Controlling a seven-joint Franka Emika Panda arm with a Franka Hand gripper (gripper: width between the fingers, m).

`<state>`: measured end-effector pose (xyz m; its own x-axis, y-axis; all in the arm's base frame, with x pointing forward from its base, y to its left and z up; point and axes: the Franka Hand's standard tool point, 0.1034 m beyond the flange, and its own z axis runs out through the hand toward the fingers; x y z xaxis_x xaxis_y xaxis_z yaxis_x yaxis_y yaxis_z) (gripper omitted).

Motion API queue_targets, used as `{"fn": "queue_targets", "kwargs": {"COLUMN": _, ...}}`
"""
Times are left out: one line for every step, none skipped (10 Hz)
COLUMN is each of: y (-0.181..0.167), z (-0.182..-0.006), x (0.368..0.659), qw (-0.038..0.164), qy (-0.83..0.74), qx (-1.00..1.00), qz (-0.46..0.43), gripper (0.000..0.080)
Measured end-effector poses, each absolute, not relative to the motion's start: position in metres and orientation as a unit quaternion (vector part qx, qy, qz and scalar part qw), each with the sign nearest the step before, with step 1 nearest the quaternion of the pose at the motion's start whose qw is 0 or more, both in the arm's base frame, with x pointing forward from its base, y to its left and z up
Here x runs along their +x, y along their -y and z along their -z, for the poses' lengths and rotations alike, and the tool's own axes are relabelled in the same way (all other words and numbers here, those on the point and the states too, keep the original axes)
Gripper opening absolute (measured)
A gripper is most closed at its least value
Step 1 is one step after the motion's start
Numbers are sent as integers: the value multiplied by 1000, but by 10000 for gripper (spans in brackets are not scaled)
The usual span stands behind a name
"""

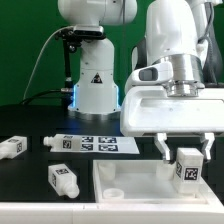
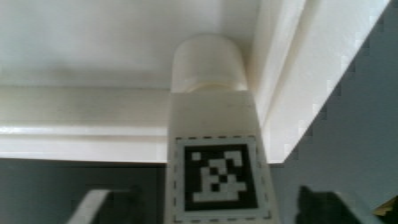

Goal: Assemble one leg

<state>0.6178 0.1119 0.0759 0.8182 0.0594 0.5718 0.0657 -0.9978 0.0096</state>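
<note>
A white leg [image 1: 187, 168] with a black-and-white tag stands upright at the corner of the large white panel [image 1: 135, 180] nearest the exterior view's right. My gripper [image 1: 185, 150] hangs over it, open, with a finger on each side of the leg's upper end. In the wrist view the leg [image 2: 217, 130] runs down the middle, its far end against the panel [image 2: 107, 50] corner. A dark gap shows between the leg and each of the fingers [image 2: 102, 206]. I cannot tell how firmly the leg sits in the panel.
Two loose legs lie on the dark table at the exterior view's left, one [image 1: 12, 146] farther back and one [image 1: 63, 180] nearer. The marker board [image 1: 95, 143] lies behind the panel. The arm's white base [image 1: 95, 85] stands at the back.
</note>
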Motion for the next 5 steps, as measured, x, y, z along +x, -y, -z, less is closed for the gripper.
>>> {"fn": "queue_targets", "kwargs": {"y": -112, "z": -75, "x": 617, "qw": 5, "qy": 33, "qx": -955, "qz": 296, "gripper": 544}}
{"fn": "queue_targets", "kwargs": {"y": -112, "z": -73, "x": 616, "qw": 7, "qy": 32, "qx": -961, "qz": 274, "gripper": 620}}
{"fn": "queue_targets", "kwargs": {"y": -110, "z": -81, "x": 619, "qw": 12, "qy": 26, "qx": -968, "qz": 248, "gripper": 643}}
{"fn": "queue_targets", "kwargs": {"y": -112, "z": -84, "x": 620, "qw": 18, "qy": 23, "qx": -977, "qz": 209, "gripper": 643}}
{"fn": "queue_targets", "kwargs": {"y": -115, "z": -86, "x": 622, "qw": 22, "qy": 22, "qx": -988, "qz": 153, "gripper": 648}}
